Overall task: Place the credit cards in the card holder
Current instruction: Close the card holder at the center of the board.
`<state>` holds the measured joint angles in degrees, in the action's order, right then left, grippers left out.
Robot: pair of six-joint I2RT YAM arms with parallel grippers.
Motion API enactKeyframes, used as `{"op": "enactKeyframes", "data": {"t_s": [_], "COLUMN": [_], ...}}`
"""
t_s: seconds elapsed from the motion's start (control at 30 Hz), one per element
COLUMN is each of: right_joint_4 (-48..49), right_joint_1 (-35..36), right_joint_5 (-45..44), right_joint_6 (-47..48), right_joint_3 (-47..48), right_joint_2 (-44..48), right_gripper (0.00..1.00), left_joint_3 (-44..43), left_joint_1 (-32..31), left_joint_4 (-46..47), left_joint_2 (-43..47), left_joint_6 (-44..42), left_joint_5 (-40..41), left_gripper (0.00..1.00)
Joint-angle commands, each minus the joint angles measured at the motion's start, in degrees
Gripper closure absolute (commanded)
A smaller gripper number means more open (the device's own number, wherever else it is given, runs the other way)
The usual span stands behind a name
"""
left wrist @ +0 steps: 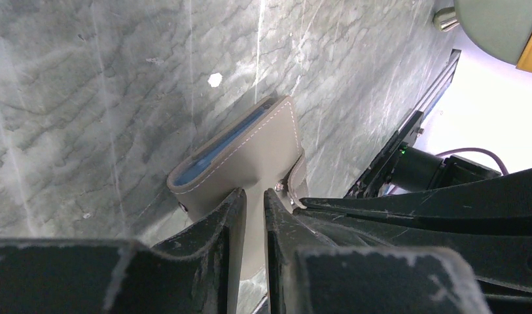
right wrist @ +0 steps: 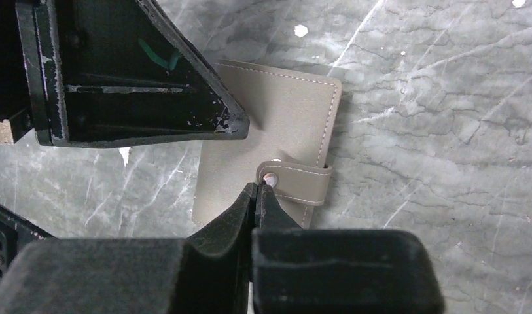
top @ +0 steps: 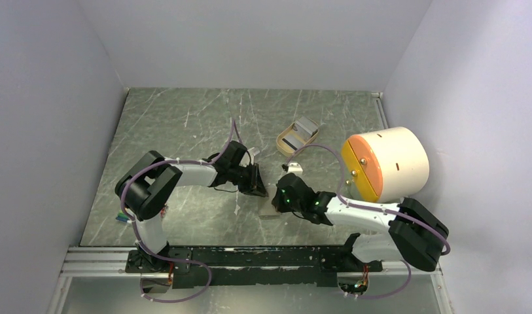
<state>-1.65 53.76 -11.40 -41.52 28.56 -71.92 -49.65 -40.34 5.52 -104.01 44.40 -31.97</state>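
Observation:
The card holder (right wrist: 276,111) is a grey-olive wallet lying folded on the table, its strap (right wrist: 302,183) wrapped over the edge with the round snap at its end. In the left wrist view the card holder (left wrist: 263,147) shows a bluish inside at its open edge. My left gripper (left wrist: 254,203) is nearly shut, its tips resting on the cover (top: 258,186). My right gripper (right wrist: 258,191) is shut, its tips against the wallet right by the snap (top: 281,195). A pale flat piece (top: 268,214), a bracket, sits on the right gripper.
A tan oval tray (top: 294,139) with silver cards stands behind the grippers. A big cream cylinder (top: 394,160) with an orange face stands at the right, close to the right arm. White walls enclose the table on three sides.

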Motion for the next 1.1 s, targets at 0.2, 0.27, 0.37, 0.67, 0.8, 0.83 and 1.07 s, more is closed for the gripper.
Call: {"op": "enactKeyframes", "data": {"t_s": [0.2, 0.27, 0.37, 0.67, 0.8, 0.83, 1.07], "right_joint_4": [0.06, -0.76, -1.76, -5.83, -4.42, -4.18, -4.03], "right_joint_1": [0.22, 0.21, 0.24, 0.21, 0.21, 0.21, 0.21], "right_joint_5": [0.12, -0.61, -1.79, -3.57, -2.07, -1.91, -1.55], "right_joint_6": [1.03, 1.51, 1.60, 2.76, 2.64, 2.55, 2.95], "right_joint_3": [2.55, 3.33, 3.87, 6.12, 5.63, 5.56, 5.81], "right_joint_2": [-3.22, -3.79, -3.57, -3.12, -4.57, -4.70, -5.84], "right_gripper": [1.00, 1.00, 1.00, 1.00, 1.00, 1.00, 1.00], "left_joint_3": [1.19, 1.18, 1.09, 0.83, 0.95, 0.91, 1.10], "left_joint_1": [-0.54, -0.56, -0.57, -0.61, -0.56, -0.57, -0.62], "left_joint_4": [0.11, 0.05, -0.05, -0.15, -0.31, -0.41, -0.06], "left_joint_2": [-0.44, -0.41, -0.48, -0.77, -0.63, -0.63, -0.58], "left_joint_6": [-0.24, -0.28, -0.41, -0.45, -0.39, -0.43, -0.15], "left_joint_5": [-0.40, -0.44, -0.50, -0.99, -0.91, -0.86, -1.01], "left_gripper": [0.77, 0.77, 0.77, 0.77, 0.77, 0.77, 0.78]}}
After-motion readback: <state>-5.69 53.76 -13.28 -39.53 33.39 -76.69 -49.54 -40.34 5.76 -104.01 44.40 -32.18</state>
